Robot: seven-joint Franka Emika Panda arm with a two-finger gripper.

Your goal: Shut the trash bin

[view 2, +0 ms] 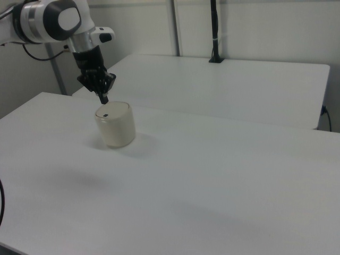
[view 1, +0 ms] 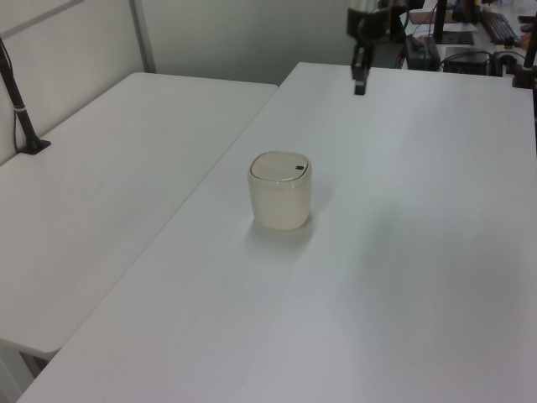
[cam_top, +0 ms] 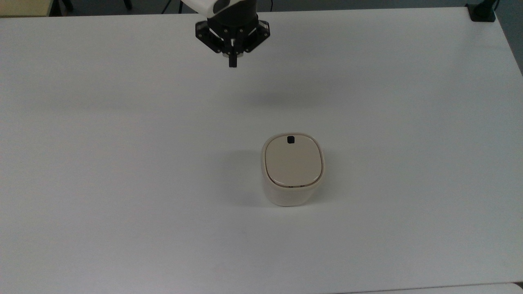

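White tabletop [cam_top: 122,163] stretches across the whole scene, with a second white table [view 1: 101,168] pushed up beside it along the left view's left side. Pale partition walls stand behind, and a black pole [view 2: 214,32] rises from a clamp at the far edge of the second table in the right view.

Near the middle of the tabletop stands the trash bin [cam_top: 292,169], a small cream plastic tub with rounded-square sides. Its beige lid [cam_top: 292,162] lies flat and flush inside the rim, so the bin is closed. A small black square latch [cam_top: 290,139] sits on the lid at the 12 o'clock edge in the top view.

From the bin, the gripper [cam_top: 233,63] is at about 11 o'clock in the top view, well apart from it and hanging in the air above the table's far part. Its black fingers point straight down and are pressed together into one narrow tip, with nothing held between them. A faint shadow lies on the table below it. The white arm [view 2: 58,21] reaches in from the right view's upper left.
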